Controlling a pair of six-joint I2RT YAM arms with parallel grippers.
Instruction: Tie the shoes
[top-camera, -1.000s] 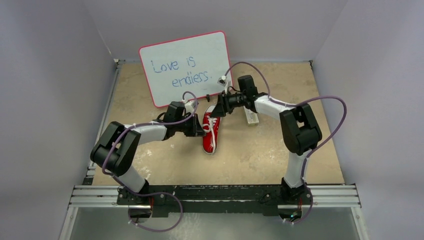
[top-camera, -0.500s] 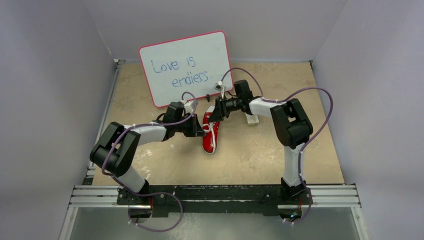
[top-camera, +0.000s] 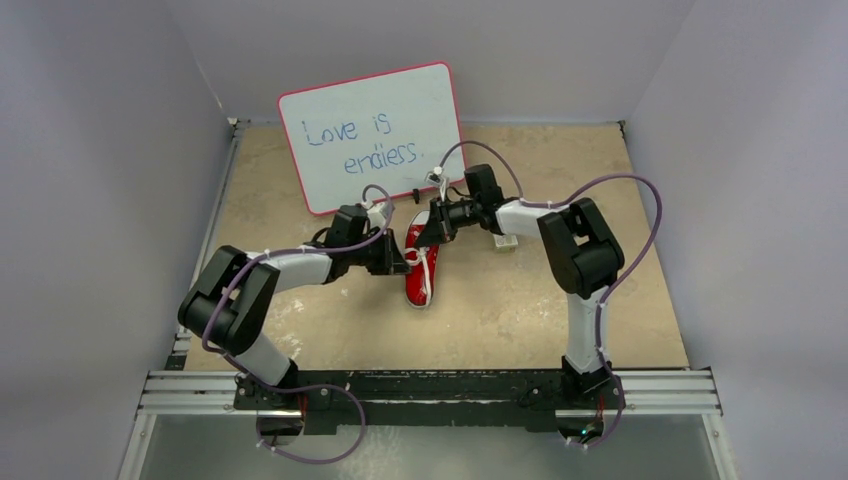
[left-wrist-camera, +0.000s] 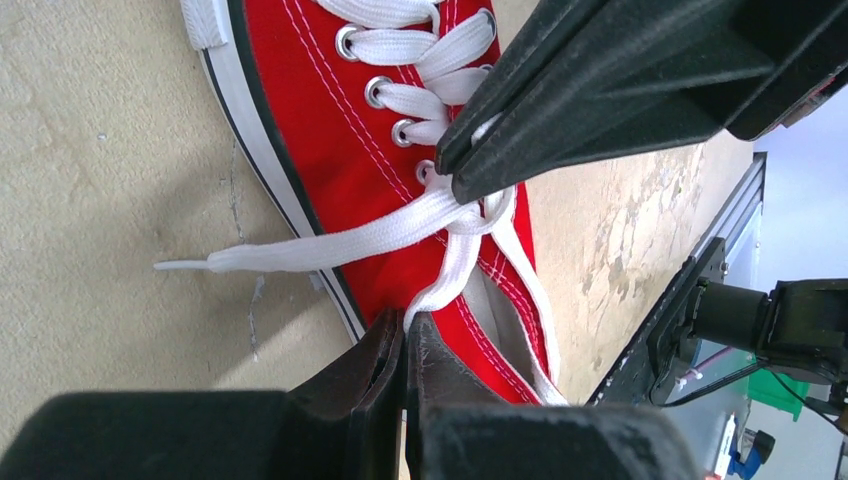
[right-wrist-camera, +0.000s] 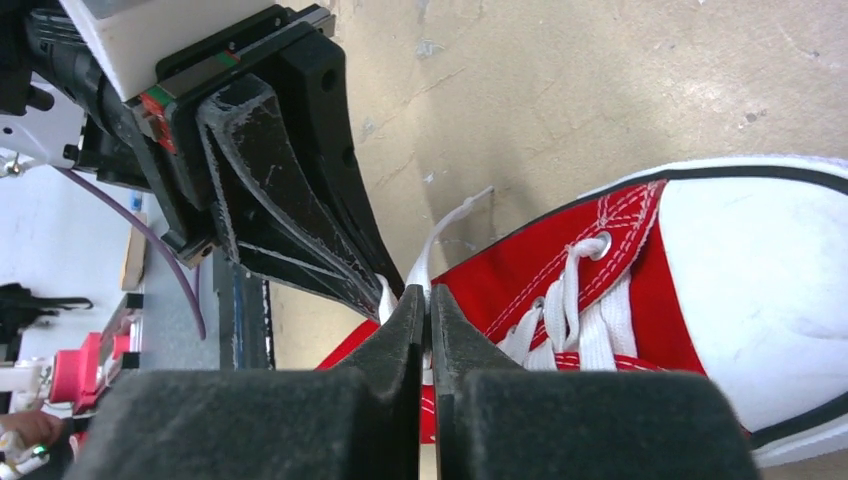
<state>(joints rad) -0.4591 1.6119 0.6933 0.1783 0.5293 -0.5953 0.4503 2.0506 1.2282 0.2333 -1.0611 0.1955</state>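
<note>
The red shoe (top-camera: 420, 285) with white laces lies mid-table, toe toward the whiteboard. My left gripper (top-camera: 401, 262) sits at its left side. In the left wrist view this gripper (left-wrist-camera: 405, 322) is shut on one white lace (left-wrist-camera: 452, 268) that runs up to the crossing over the shoe (left-wrist-camera: 330, 130). The other lace end (left-wrist-camera: 290, 247) trails loose onto the table. My right gripper (top-camera: 426, 240) reaches in at the toe end. In the right wrist view it (right-wrist-camera: 428, 300) is shut on a lace strand beside the left gripper's fingers (right-wrist-camera: 300, 200), above the shoe (right-wrist-camera: 700, 260).
A whiteboard with pink rim (top-camera: 372, 135) leans at the back, just behind the shoe. A small white box (top-camera: 503, 238) lies under the right forearm. Grey walls enclose the table on three sides. The mounting rail (top-camera: 430, 390) runs along the near edge.
The right arm has drawn in to the left toward the shoe, and its jaws have gone from open to shut on a lace. The left arm has stayed put.
</note>
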